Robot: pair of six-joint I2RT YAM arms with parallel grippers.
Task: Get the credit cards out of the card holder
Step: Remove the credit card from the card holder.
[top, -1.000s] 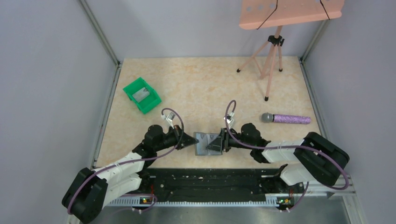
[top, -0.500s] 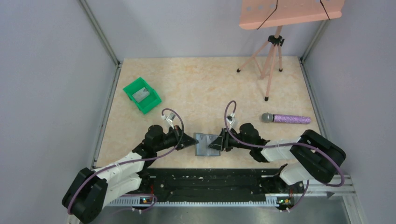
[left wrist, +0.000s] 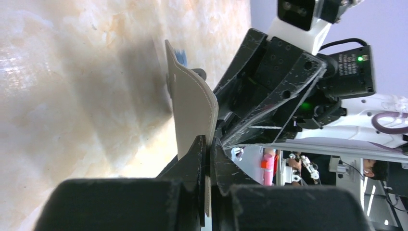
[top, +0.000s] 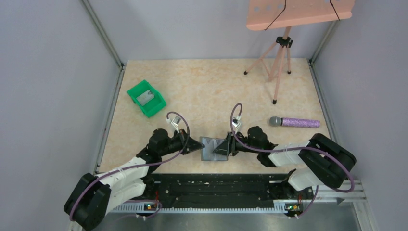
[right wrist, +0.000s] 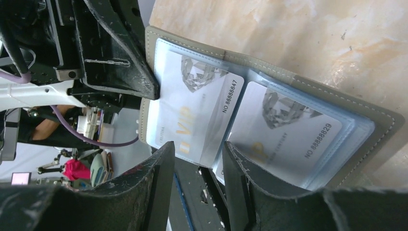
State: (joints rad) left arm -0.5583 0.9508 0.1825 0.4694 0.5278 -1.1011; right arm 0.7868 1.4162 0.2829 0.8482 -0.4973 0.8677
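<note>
The grey card holder lies open near the table's front edge, between both grippers. My left gripper is shut on the holder's left flap, and the grey edge shows pinched between its jaws. In the right wrist view the holder shows two white credit cards in clear sleeves. My right gripper stands open at the holder's near edge. The lower edge of the left card's sleeve lies between its fingertips, with a gap on both sides. The left arm's finger holds the left flap.
A green bin with a grey item inside sits at the back left. A purple-handled microphone lies to the right. A pink tripod stand rises at the back right. The black base rail runs just in front of the holder's near edge.
The right arm has edged slightly left toward the holder. The left gripper has kept its hold and has not moved.
</note>
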